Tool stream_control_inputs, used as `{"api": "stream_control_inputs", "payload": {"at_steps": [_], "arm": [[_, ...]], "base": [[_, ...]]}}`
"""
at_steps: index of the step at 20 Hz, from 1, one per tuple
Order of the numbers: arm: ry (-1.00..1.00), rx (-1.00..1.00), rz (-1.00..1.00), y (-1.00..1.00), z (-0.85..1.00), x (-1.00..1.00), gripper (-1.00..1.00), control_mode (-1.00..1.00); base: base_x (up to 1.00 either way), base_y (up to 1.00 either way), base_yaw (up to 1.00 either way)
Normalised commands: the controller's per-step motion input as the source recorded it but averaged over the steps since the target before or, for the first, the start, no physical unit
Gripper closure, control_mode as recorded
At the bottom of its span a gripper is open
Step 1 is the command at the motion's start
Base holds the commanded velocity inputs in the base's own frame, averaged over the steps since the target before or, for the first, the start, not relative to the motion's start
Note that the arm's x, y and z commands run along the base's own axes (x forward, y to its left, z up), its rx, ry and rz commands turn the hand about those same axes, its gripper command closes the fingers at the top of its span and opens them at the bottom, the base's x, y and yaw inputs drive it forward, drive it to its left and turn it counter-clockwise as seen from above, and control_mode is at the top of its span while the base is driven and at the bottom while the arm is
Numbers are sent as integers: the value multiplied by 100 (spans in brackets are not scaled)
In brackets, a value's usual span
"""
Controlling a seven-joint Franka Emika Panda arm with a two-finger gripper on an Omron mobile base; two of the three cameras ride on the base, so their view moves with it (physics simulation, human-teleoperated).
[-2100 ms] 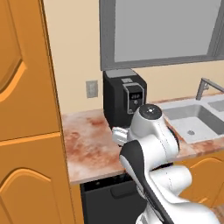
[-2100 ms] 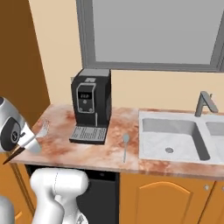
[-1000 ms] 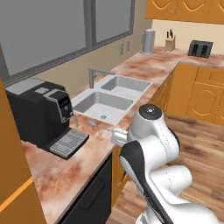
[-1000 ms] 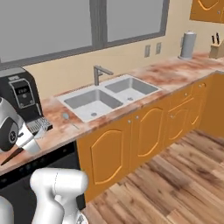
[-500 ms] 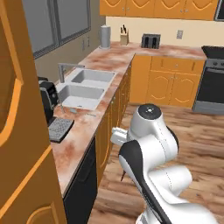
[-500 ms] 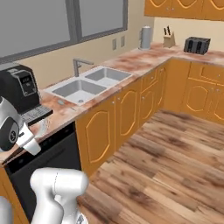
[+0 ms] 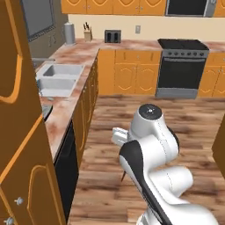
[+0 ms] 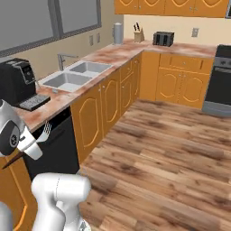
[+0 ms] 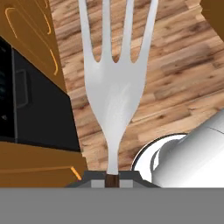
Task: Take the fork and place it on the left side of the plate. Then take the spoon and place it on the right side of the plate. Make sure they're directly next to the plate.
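Observation:
My gripper (image 9: 112, 177) is shut on the fork (image 9: 114, 87), whose silver tines stick out straight ahead over the wooden floor in the hand view. From the right base view the gripper (image 8: 30, 146) sits at the far left beside my arm. There the fork's tines (image 8: 45, 131) point up and right, and its slim dark handle (image 8: 11, 160) trails down to the left. In the left base view the gripper (image 7: 117, 136) is tucked close in front of my arm, with the handle tip (image 7: 123, 176) below it. The plate is out of view, and the spoon is on the counter by the sink.
A marble counter runs along the left with a double sink (image 8: 74, 74) and a black coffee machine (image 8: 18, 81). A black dishwasher front (image 8: 58, 144) lies close to the gripper. A tall orange cabinet door (image 7: 17, 132) stands at my left. A stove (image 7: 182, 66) stands across the wooden floor (image 8: 158, 153).
The whole scene has swung as the base turned away from the coffee machine counter toward the open floor and stove. The fork stays in the shut gripper, in the same pose.

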Motion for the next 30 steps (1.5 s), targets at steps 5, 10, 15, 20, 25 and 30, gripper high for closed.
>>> {"api": "stream_control_inputs", "payload": {"at_steps": [5,10,15,20,25,30], "arm": [[0,0,0,0,0,0,100,100],[0,0,0,0,0,0,100,100],[0,0,0,0,0,0,100,100],[0,0,0,0,0,0,100,100],[0,0,0,0,0,0,100,100],[0,0,0,0,0,0,100,100]], "base": [[-98,-50,-27],[-81,-78,-18],[-18,-100,-6],[0,-100,-2],[1,-100,-1],[30,-98,0]]}}
